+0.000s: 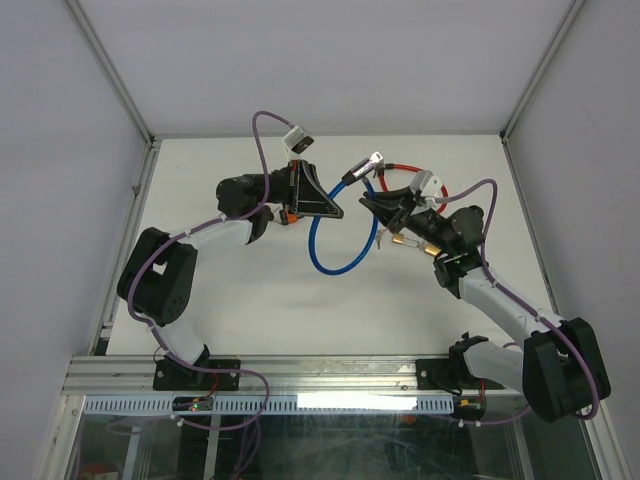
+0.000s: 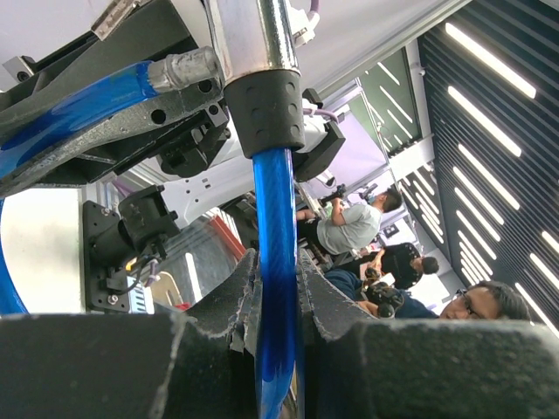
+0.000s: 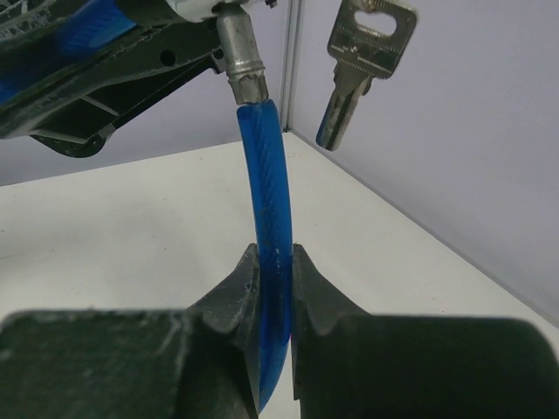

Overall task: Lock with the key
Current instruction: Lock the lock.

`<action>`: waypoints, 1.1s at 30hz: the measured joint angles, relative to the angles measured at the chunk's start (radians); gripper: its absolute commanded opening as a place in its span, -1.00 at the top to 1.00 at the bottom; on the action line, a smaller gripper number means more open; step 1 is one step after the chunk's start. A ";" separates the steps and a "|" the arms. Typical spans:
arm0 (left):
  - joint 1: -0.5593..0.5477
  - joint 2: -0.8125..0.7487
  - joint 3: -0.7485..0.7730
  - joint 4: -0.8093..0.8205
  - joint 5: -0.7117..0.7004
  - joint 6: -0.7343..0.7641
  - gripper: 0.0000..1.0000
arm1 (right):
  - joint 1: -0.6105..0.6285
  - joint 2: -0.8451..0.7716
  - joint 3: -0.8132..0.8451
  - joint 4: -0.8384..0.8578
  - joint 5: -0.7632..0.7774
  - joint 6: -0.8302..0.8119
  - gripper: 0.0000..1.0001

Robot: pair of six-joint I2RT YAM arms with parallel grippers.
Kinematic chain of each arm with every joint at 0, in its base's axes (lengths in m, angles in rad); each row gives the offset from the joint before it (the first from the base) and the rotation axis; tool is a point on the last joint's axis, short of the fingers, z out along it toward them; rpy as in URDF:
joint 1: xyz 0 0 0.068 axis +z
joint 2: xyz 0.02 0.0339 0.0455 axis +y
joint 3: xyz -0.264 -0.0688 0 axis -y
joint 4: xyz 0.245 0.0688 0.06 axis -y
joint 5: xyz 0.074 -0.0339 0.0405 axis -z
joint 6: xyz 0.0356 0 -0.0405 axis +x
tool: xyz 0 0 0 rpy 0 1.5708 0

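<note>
The left jaws stood nearly closed, pinching the blue cable (image 2: 275, 262) between their rough black inner faces, just below a black stippled collar (image 2: 266, 109) and a polished chrome barrel (image 2: 258, 35). The right jaws were equally narrow, clamped on another stretch of the same cable below a dull crimped metal ferrule (image 3: 240, 52). The cable was glossy, translucent plastic with a spiral weave showing inside, and it hung as a loop in mid-air between the two arms above the matte white surface (image 3: 131, 236). A flat silver key (image 3: 358, 61) with a notched blade hung near the ferrule, touching neither pair of jaws.
</note>
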 measured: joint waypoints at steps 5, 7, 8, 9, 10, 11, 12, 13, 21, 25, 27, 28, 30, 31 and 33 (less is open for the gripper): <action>-0.005 0.000 0.000 0.000 0.000 0.000 1.00 | 0.000 0.000 0.000 0.028 0.000 0.005 1.00; -0.006 0.002 0.000 0.000 0.000 0.000 1.00 | 0.000 0.000 -0.001 0.046 -0.003 0.009 1.00; -0.007 0.003 0.000 0.001 0.000 0.000 1.00 | 0.000 0.000 -0.001 0.058 -0.008 0.012 1.00; -0.013 0.006 0.000 0.001 0.000 0.000 1.00 | 0.000 0.001 -0.001 0.068 -0.011 0.013 1.00; -0.013 0.010 0.000 0.001 0.000 -0.001 1.00 | 0.000 0.002 -0.001 0.079 -0.018 0.013 1.00; -0.013 0.014 0.000 0.001 0.000 -0.002 1.00 | 0.000 0.003 -0.001 0.085 -0.024 0.013 1.00; -0.017 0.018 0.000 0.002 0.000 -0.003 1.00 | -0.001 0.004 -0.001 0.085 -0.029 0.011 1.00; -0.019 0.022 0.000 0.003 0.000 -0.006 1.00 | -0.002 0.005 -0.001 0.082 -0.034 0.008 1.00; -0.019 0.055 0.000 0.003 0.013 -0.027 1.00 | -0.011 -0.024 0.021 -0.108 -0.064 -0.129 1.00; -0.016 0.061 0.000 0.004 0.022 -0.024 1.00 | -0.029 -0.050 0.052 -0.207 -0.091 -0.175 1.00; -0.010 0.061 0.000 0.003 0.027 -0.012 1.00 | -0.048 -0.060 0.063 -0.234 -0.124 -0.171 1.00; -0.010 0.061 0.000 0.001 0.029 -0.004 1.00 | -0.060 -0.062 0.069 -0.242 -0.147 -0.161 1.00; -0.010 0.061 0.000 -0.006 0.032 0.033 1.00 | -0.078 -0.067 0.079 -0.253 -0.184 -0.141 1.00; -0.010 0.060 0.000 -0.015 0.035 0.058 1.00 | -0.084 -0.069 0.082 -0.257 -0.198 -0.129 1.00; -0.010 0.051 0.000 -0.060 0.042 0.119 1.00 | -0.090 -0.073 0.086 -0.271 -0.219 -0.112 1.00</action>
